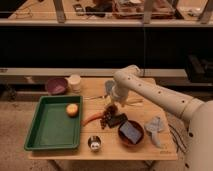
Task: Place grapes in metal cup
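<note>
The grapes (107,116) are a small dark bunch in the middle of the wooden table, between an orange carrot (92,119) and a flat black block (118,120). My gripper (111,106) points down right over the top of the bunch, at or just above it, and hides its upper part. The metal cup (94,143) is small and shiny. It stands near the table's front edge, to the front left of the grapes and just right of the green tray (44,140).
The green tray holds an orange fruit (72,110). A purple bowl (56,85) and a white cup (75,82) stand at the back left. A grey-blue cup (108,88) stands behind my arm. A dark red bowl (131,133) and a grey object (153,127) are at the front right.
</note>
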Available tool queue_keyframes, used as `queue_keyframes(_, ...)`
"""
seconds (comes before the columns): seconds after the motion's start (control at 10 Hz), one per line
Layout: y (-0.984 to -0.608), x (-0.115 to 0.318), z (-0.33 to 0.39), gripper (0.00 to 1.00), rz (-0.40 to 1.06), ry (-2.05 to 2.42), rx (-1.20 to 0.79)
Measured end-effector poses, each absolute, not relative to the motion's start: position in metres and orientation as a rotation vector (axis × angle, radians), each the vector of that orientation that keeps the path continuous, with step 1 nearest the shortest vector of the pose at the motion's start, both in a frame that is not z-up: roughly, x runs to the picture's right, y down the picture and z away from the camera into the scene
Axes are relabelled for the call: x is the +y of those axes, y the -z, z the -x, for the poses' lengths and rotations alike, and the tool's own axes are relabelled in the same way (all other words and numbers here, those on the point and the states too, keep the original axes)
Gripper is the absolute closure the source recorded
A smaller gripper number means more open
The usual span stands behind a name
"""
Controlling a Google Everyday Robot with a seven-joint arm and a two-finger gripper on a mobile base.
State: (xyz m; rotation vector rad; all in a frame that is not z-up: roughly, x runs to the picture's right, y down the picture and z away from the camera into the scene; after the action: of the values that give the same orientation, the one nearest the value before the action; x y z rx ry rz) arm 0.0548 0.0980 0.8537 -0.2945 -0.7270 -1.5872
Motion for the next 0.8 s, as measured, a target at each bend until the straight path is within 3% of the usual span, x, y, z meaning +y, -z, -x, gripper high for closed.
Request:
queue_keyframes(0.5, -0.864, 0.111, -0.043, 0.36, 0.267, 1.535, -0.795)
queue_keyframes(0.8, -0.869, 0.115, -0.034, 0.64, 0.259, 1.540, -0.794)
